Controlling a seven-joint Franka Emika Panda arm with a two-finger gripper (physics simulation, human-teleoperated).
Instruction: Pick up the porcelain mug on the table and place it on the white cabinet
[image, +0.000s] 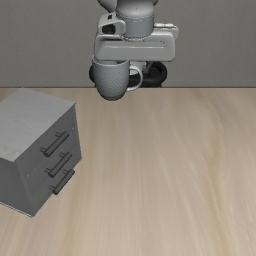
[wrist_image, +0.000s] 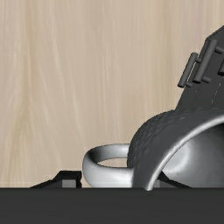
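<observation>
Pale wood table (image: 170, 170) runs across the whole scene, one surface with a grey wall (image: 40, 40) behind its far edge. You have one cabinet (image: 35, 140), a grey-white block against the table's edge on the exterior view's left. Its front carries three drawer handles (image: 58, 160) stacked one above the other.

One arm (image: 135, 25) reaches over the far edge near the middle, well apart from the cabinet. Its gripper (image: 118, 62) is closed on the single porcelain mug (image: 108, 82), which hangs lifted clear of the table just under the hand. You cannot make out how wide the jaws stand, because the hand and the mug cover them.

In the wrist view the mug (wrist_image: 162, 140) sits close against the hand, with its rim and textured outer wall showing. Its one loop handle (wrist_image: 107, 163) sticks out sideways over bare wood. A corner of the cabinet (wrist_image: 210, 61) shows past the mug.

Between mug and cabinet nothing stands on the table. Wood lies open toward the near edge and the edge on the exterior view's right.
</observation>
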